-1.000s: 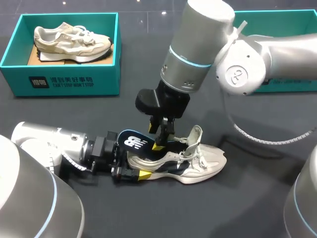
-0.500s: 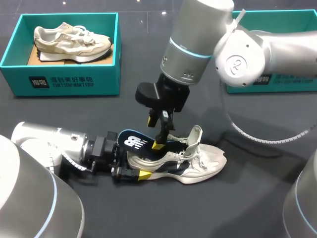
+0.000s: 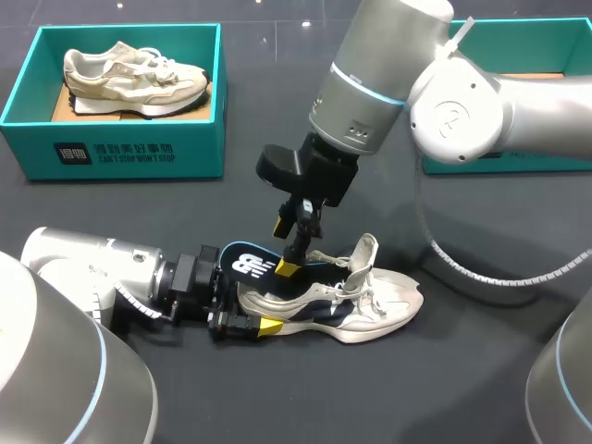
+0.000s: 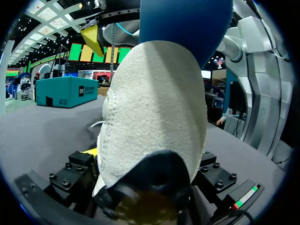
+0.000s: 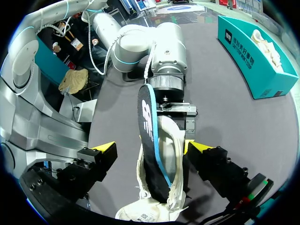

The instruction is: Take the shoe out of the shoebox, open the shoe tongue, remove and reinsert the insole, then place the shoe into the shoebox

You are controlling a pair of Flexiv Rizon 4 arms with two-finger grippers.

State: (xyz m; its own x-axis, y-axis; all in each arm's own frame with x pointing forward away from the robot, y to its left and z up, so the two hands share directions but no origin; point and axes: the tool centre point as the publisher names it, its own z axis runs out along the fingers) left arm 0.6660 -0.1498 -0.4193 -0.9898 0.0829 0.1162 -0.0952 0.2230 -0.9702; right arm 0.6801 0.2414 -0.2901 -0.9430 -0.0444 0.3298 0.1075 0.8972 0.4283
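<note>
One white logo (image 3: 254, 266) — shoe (image 3: 381, 305) insole (image 3: 233, 252)

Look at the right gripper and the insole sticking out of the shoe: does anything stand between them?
Nothing visible does. The right gripper hangs open with the insole between its fingers, unobstructed. The left gripper clamps the shoe at the heel, lower down and clear of that path.

Head camera overlooks the tabletop (image 3: 462, 388) from behind; left wrist camera hugs the shoe (image 3: 381, 302) heel, and right wrist camera looks down onto it.
</note>
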